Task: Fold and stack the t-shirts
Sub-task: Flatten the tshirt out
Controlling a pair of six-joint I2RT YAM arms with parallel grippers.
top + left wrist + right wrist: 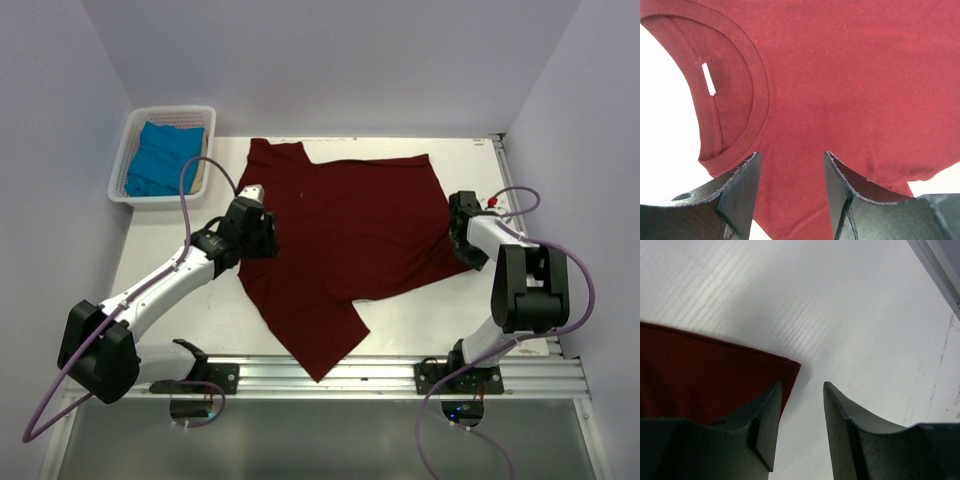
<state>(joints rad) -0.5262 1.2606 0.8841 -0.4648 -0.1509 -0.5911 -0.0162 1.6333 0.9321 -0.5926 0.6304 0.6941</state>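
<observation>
Shirt point(350, 230) spread flat at table point(400, 320) centre for folding; left pincer point(790, 162) released over collar point(757, 75), right pincer point(801, 390) released beside corner point(785, 367), presumably poised to grip.

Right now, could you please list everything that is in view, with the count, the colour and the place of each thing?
Short-sleeved fabric t-shirt: one, dark red, spread out on the middle of the table.
Bundled cloth garment: one, blue, inside the basket.
Plastic lattice basket: one, white, far left corner of the table.
Flat table: one, white, under everything.
Metal rail: one, silver, near edge, at the arm bases.
Left gripper: one, black, open, over the shirt beside its collar.
Right gripper: one, black, open, at a corner on the shirt's right edge.
</observation>
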